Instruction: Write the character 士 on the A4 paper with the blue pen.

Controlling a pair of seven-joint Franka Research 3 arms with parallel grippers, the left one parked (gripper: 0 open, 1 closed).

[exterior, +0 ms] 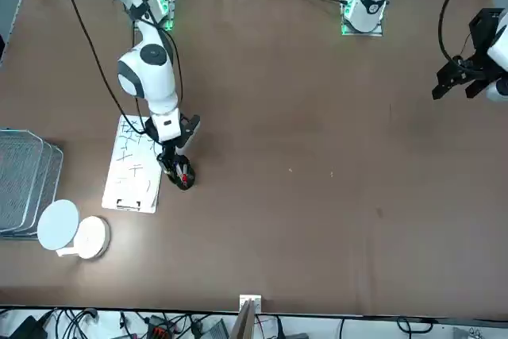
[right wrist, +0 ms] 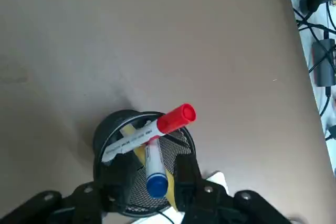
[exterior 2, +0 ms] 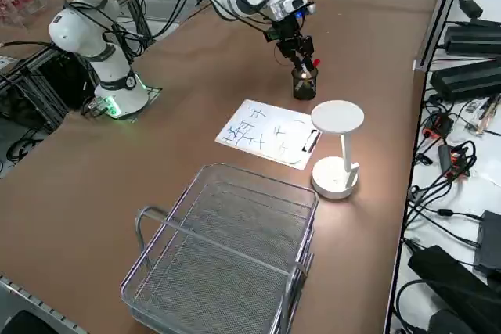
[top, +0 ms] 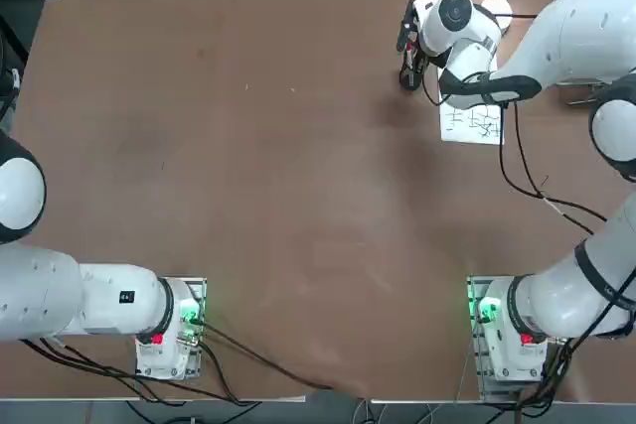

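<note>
Brown tabletop (top: 258, 176) fills every view, matte and bare across its middle, with cables and power bricks (exterior 2: 470, 76) along its edges. Near the far right corner lies the A4 paper (exterior 2: 266, 133), clipped, carrying small dark handwritten characters (too small to read). Beside it stand a white round lamp (exterior 2: 337, 150) and a wire basket (exterior 2: 227, 248). The right gripper (right wrist: 144, 179) hangs over a black mesh pen cup (right wrist: 123, 132), its fingers part open around the blue pen (right wrist: 155, 169), which stands in the cup beside a red-capped marker (right wrist: 149, 129) whose barrel print is illegible.
</note>
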